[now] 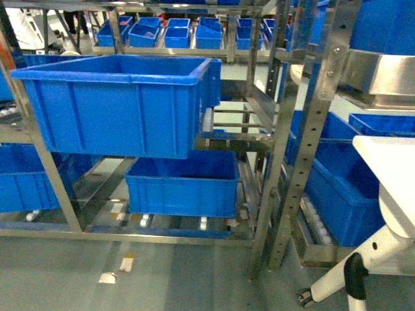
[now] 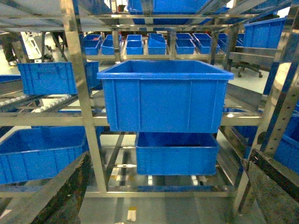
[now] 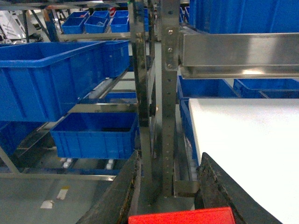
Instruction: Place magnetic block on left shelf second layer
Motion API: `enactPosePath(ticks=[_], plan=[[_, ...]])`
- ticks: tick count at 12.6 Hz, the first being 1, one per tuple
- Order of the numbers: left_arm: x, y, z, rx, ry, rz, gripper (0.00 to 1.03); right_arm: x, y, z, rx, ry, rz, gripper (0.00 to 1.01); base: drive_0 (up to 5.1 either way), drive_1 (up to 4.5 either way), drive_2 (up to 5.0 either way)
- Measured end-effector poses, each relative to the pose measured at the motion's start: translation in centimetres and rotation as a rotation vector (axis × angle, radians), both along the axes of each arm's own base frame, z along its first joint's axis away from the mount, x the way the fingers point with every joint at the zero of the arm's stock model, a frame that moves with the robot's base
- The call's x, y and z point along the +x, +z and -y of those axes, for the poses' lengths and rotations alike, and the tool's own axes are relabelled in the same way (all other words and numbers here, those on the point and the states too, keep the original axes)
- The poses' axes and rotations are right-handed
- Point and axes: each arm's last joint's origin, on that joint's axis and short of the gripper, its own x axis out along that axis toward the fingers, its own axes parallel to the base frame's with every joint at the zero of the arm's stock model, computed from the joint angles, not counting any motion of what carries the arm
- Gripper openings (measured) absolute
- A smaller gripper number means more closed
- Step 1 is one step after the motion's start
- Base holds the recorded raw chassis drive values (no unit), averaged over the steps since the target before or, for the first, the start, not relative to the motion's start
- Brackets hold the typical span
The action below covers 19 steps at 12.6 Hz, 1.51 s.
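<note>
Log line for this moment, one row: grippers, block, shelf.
left gripper: open, empty | right gripper: holding magnetic block | left shelf: ahead, not reached | second-layer crate: block not placed

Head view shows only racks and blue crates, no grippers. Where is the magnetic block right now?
Observer: The right wrist view shows the red magnetic block between the fingers of the right gripper, at the bottom edge of the frame.
Operator: And the left gripper?
Observer: The left gripper is open with nothing between its fingers. It faces a big blue crate on the left shelf.
</note>
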Motion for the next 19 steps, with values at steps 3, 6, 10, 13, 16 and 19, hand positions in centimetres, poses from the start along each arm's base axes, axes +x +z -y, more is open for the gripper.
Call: enactPosePath(ticks=[3,6,10,13,16,19], plan=[[0.00,0.00,0.00,0.000,0.000,0.000,0.98,0.00,-0.06,0.00,0.000,0.000,-0.005,0.32,-4.9,2.50,2.5],[0.00,-0.02,0.00,0.000,0.000,-0.002,0.98,0.00,-0.01,0.00,0.000,0.000,0.000,0.32,-4.9,2.51,2.5],[0.00,-0.07,-0.02,0.000,0.006,-0.005,0.98,-0.01,0.00,-0.02,0.001,0.008,0.001,0.32,-1.2,0.63,0.6],[0.00,0.04,0.00,0.000,0.000,0.005,0.98,-0.03,-0.09,-0.02,0.001,0.006,-0.005,0.32,0.0,2.88,-2.9],[0.00,-0.02,0.00,0.000,0.000,-0.001,0.98,-0.02,-0.08,-0.02,0.001,0.006,-0.004,0.32,-0.1,4.25,-4.4],[0.00,-0.01,0.00,0.000,0.000,0.000,0.98,-0.02,-0.07,-0.02,0.001,0.006,-0.003,0.32,-0.1,4.22,-4.4]])
